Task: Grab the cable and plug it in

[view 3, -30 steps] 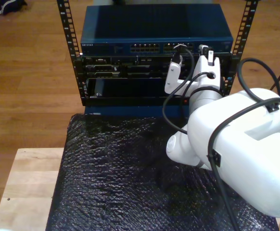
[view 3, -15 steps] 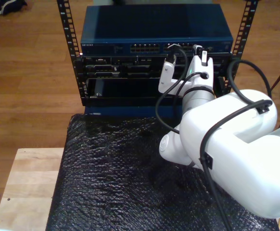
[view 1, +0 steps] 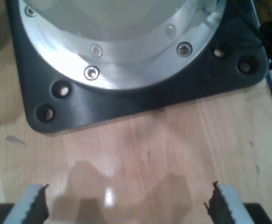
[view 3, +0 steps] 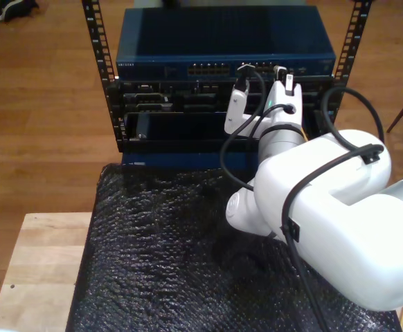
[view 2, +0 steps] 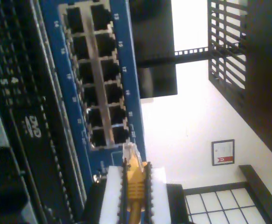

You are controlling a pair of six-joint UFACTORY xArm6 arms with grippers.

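Since a second ago my second claw has slid toward the exterior view's left along the blue switch, pinching the cable, whose long axis runs out past its fingertips, clear plug aimed at the ports just ahead. My first claw is spread above the wooden desk, a black base plate beyond its tips.

My second pincer is cut off by the second wrist frame's edge, as is the cable behind its plug. In the exterior view, my arm hides the plug.
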